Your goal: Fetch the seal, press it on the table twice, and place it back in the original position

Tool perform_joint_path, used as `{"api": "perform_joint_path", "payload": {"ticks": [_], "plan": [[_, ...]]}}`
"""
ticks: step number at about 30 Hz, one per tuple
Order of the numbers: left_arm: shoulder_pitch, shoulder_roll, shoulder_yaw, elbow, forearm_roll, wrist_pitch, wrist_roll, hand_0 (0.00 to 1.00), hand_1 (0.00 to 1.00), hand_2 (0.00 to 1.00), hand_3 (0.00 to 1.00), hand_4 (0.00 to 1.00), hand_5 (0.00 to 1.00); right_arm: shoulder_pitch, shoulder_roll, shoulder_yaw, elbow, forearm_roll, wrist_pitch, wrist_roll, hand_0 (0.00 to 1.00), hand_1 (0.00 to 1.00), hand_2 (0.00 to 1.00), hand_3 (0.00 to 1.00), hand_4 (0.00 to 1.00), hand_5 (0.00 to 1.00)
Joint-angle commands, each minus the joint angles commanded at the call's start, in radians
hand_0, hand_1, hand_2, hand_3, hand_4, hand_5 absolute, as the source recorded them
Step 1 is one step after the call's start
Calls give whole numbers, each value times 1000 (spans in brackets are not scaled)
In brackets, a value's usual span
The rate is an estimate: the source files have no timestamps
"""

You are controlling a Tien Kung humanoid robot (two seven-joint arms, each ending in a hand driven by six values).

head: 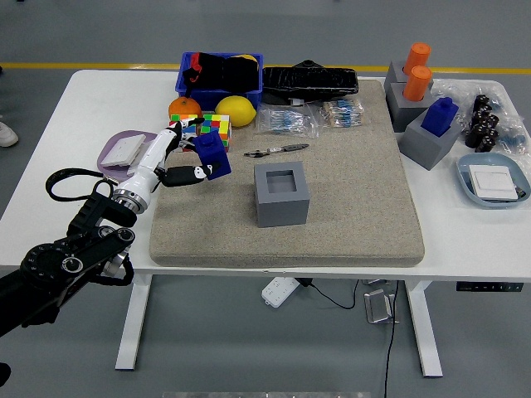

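Note:
My left hand [184,154] comes in from the lower left and is shut on a blue block-shaped seal [214,155]. It holds the seal lifted above the left part of the tan mat [332,207], in front of the Rubik's cubes [202,129]. A grey holder block with an empty square recess [281,192] stands at the mat's middle, to the right of the seal. My right arm is out of view.
A blue bin [219,73], an orange [182,107], a lemon [235,109] and a pen [276,150] lie at the back left. A purple dish [123,152] sits left of the mat. Grey blocks with orange [417,83] and blue [439,116] seals stand at the right.

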State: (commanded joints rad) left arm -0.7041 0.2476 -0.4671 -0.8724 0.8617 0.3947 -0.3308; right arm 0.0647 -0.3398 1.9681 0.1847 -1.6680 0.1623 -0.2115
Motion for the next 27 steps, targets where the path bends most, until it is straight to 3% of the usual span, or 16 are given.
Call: {"api": "perform_joint_path", "payload": {"ticks": [18,27], "plan": [[-106,-39,65,-93,17,-58,79,875,555,465,874,716,2,2,-1,9,-3,1,1,0,870,740,714,734,834,508],[-141,-67,124,-71,-3,-59,84,875,555,466,873,719,2,4,-2,1,-2,8,1,0,870,740,715,734,835,508]]}}
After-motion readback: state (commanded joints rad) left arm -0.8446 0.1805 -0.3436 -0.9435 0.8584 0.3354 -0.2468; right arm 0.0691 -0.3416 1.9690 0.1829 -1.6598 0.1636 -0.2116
